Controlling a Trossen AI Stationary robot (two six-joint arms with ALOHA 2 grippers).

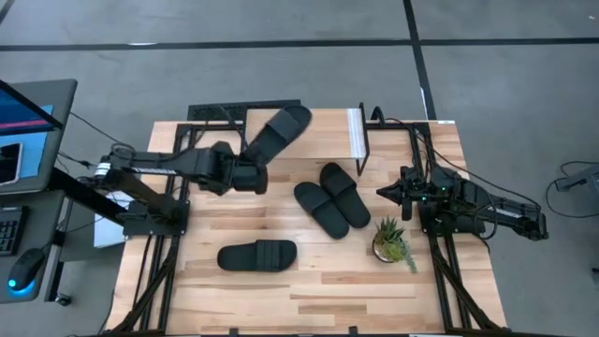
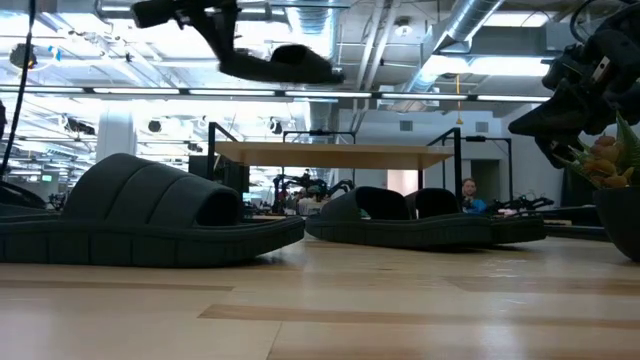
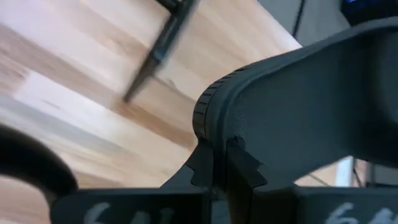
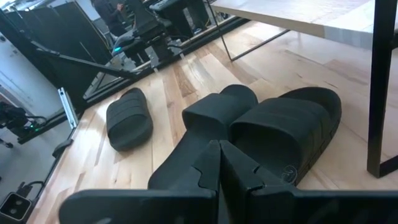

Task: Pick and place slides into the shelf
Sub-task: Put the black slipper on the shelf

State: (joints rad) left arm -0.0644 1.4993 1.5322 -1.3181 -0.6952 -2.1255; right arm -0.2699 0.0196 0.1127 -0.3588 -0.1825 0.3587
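Several black slides are in view. One slide (image 1: 279, 131) (image 2: 276, 64) hangs in the air over the shelf (image 1: 309, 126) (image 2: 335, 153), held by my left gripper (image 1: 251, 169) (image 3: 217, 163), which is shut on it. Two slides (image 1: 332, 197) (image 4: 261, 127) lie side by side on their soles at mid-table. Another slide (image 1: 257, 255) (image 2: 140, 215) lies nearer the front edge. My right gripper (image 1: 384, 192) (image 4: 219, 167) waits shut at the right, pointing toward the pair without touching them. My left gripper pinches the sole's rim (image 3: 208, 124) at one end of the slide between its two fingers. The fingers come slanting down from the table's left. The slide is lifted clear and sticks out beyond the fingers toward the far right, above the shelf top.
A small potted plant (image 1: 391, 241) (image 2: 612, 175) stands near the right front, close to the right arm. The shelf's black legs (image 4: 374, 87) and white strip (image 1: 355, 131) stand at the table's far side. A desk with a monitor (image 1: 28, 122) is off the table's left.
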